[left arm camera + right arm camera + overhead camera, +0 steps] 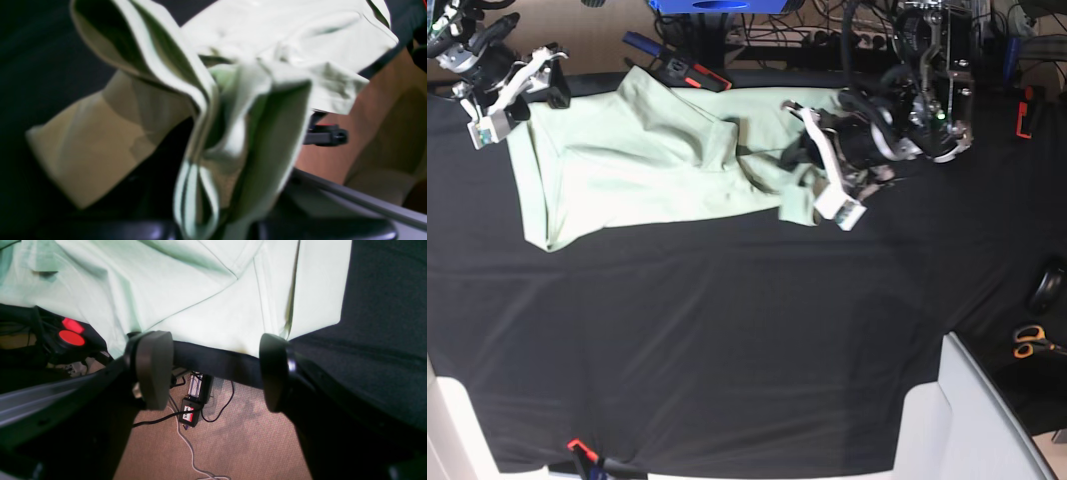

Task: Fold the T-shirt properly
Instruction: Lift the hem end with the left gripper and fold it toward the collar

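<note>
- The left gripper (812, 185) is pinching a bunched edge of the T-shirt (637, 165), its jaws pressed together on the cloth; in the left wrist view the gathered folds are rising straight out from between the fingers.
- The right gripper (213, 373) is standing with its jaws spread and nothing between them; its two pads (153, 370) are hovering just past the shirt's edge, over the table's rim and the carpet (233, 440) below.
- The T-shirt is lying at the far side of the table on the black tablecloth (727, 350), spread mostly flat on the side nearer the right gripper and rumpled into a raised heap where the left gripper is holding it.
- As for progress, I judge the task is only just getting going: no neat fold is showing, the outline is uneven, and one part looks loosely doubled over near the middle.
- What is left appears to be nearly all of it: flattening the crumpled end, squaring the sleeves and body, and making the folds proper.
- The left wrist view is blurring badly, so which part of the shirt is being held (sleeve, hem or shoulder) is impossible to tell.
- The collar, button and tag are not showing clearly in any view.
- The right wrist view is cutting the shirt off at the top and left edges.
- Whether the right gripper is touching the cloth is hard to make out from the base view.
</note>
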`<state>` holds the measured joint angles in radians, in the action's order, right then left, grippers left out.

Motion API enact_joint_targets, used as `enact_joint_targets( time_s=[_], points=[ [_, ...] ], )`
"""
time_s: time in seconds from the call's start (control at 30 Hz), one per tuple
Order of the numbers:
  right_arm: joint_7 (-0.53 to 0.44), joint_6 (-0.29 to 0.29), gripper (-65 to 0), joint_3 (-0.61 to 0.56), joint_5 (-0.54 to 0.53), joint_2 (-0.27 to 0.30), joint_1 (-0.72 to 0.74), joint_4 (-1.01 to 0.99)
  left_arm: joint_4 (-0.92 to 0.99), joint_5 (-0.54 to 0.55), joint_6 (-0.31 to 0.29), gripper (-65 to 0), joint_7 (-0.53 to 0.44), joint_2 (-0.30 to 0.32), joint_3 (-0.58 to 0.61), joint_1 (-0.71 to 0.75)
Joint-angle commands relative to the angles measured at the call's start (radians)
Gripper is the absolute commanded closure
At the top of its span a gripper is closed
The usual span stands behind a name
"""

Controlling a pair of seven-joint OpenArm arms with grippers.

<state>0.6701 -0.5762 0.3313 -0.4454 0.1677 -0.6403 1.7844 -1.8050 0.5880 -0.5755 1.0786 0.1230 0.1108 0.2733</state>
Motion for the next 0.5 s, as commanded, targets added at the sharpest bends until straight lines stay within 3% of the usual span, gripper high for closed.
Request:
enact_joint_targets(
  time_s=[0.0, 0.17, 0.47],
  points=[
    [-0.017, -0.006, -38.0, 0.004, -0.017, 0.010, -0.006, 0.018, -0.016, 0.023, -0.002, 0.0, -0.018, 0.002, 0.017, -0.018],
    [-0.017, -0.006, -38.0, 0.004, -0.017, 0.010, -0.009, 0.018, 0.026, 0.023, -0.001, 0.0, -0.019, -0.004, 0.097, -0.053],
    [-0.017, -0.006, -38.0, 0.004, -0.019, 0.010, -0.009, 0.018, 0.167, 0.023, -0.001, 0.0, -0.025, -0.067, 0.094, -0.095]
  ],
)
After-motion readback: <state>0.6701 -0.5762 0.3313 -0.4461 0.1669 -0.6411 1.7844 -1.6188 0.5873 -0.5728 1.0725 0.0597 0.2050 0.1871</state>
